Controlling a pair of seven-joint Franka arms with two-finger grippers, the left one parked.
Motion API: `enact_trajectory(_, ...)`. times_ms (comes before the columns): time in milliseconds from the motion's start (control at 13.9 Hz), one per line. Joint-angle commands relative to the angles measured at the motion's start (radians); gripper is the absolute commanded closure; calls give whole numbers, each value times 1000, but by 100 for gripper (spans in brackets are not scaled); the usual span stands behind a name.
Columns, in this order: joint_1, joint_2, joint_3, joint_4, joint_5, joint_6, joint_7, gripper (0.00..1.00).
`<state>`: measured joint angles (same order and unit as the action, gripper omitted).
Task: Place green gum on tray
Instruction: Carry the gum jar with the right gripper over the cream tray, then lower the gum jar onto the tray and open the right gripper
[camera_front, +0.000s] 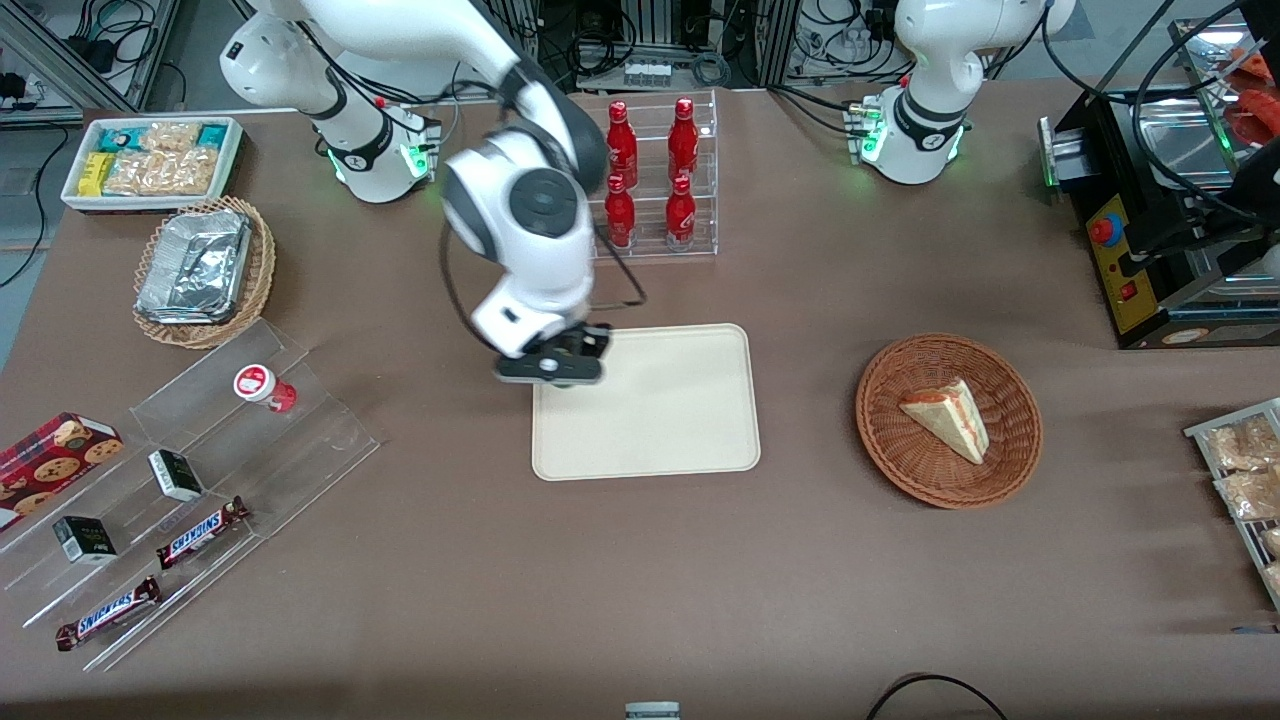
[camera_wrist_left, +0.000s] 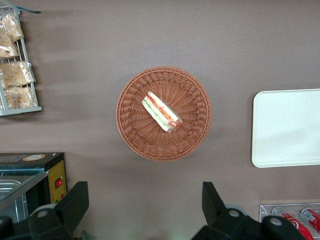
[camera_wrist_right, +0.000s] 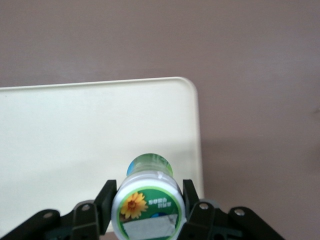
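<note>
The green gum (camera_wrist_right: 148, 202), a small bottle with a green-and-white lid bearing a yellow flower, sits between the black fingers (camera_wrist_right: 106, 199) of my gripper (camera_wrist_right: 148, 197), which is shut on it. The bottle hangs over the cream-beige tray (camera_wrist_right: 90, 130), close to one rounded corner. Whether its base touches the tray, I cannot tell. In the front view my gripper (camera_front: 555, 365) hovers over the tray (camera_front: 660, 410) at its corner toward the working arm's end and farther from the camera. The gum is hidden under the hand there.
A red-lidded bottle (camera_front: 262, 386) stands on a clear stepped stand with Snickers bars (camera_front: 200, 531). Toward the working arm's end sit a foil pan (camera_front: 196, 265) and a white snack bin (camera_front: 150, 160). A rack of red bottles (camera_front: 655, 180) stands near the tray, a sandwich basket (camera_front: 948, 420) beside it.
</note>
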<state>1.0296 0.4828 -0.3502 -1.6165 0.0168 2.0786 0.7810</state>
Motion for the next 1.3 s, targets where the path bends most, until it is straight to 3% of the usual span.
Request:
enact_trajectory(0, 38, 144, -15, 110, 31, 49, 79, 100)
enact_trajectory(360, 58, 267, -9, 199, 83, 107, 130, 100)
enact_trajectory(792, 58, 307, 22, 190, 112, 136, 127, 100)
enact_trajectory(1008, 52, 309, 39, 185, 156, 136, 121, 100)
enact_trajectory(1080, 46, 309, 39, 185, 158, 136, 119, 54)
enact_trajectory(1152, 46, 307, 39, 185, 158, 136, 118, 1)
enact_trajectory(1224, 44, 306, 39, 185, 158, 136, 113, 0)
